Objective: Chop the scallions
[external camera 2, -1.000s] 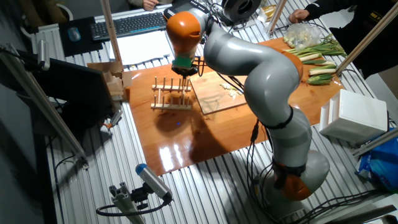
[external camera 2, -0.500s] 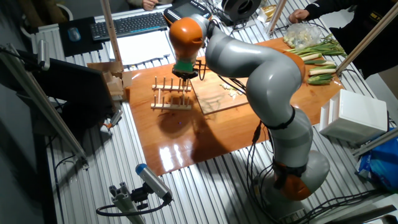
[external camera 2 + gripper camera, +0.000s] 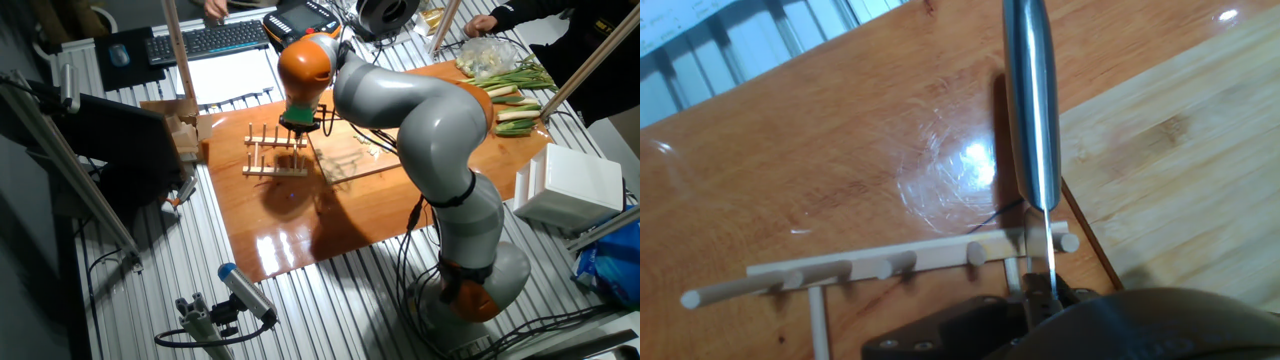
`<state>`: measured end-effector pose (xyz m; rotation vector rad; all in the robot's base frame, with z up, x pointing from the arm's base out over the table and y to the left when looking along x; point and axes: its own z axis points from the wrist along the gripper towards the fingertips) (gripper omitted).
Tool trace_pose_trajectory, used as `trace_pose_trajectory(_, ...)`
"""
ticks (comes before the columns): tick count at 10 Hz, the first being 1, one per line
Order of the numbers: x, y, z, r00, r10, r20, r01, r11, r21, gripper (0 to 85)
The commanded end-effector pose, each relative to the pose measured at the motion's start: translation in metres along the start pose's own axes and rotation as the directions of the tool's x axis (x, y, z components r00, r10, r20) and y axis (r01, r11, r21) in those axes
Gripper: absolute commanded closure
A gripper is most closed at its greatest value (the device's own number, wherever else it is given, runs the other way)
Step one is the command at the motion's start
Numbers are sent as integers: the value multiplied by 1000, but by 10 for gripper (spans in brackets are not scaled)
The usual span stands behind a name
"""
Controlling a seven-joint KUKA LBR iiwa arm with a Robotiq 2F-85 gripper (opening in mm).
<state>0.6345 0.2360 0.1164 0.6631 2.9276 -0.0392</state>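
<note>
Only from the hand view, gripper [image 3: 1040, 300] visibly clamps a knife [image 3: 1032, 100] above the rack [image 3: 890, 265].

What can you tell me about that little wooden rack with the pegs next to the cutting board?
The wooden rack looks like pale, unfinished wood: thin rails carrying a row of round dowel pegs, joined by slim crossbars. It stands on the glossy orange-brown table, just left of the cutting board. Its slots appear empty. In the hand view the knife blade hangs just over its right end; whether they touch cannot be told.
</note>
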Motion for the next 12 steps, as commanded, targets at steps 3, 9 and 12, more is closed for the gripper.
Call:
trace_pose_trajectory(3,2,1,0,999,32,4,-32,999,10,510)
trace_pose_trajectory(9,4,10,-9,984,158,-82,-158,987,1,170)
trace_pose_trajectory(12,-1,10,-28,981,164,-103,-162,986,22,170)
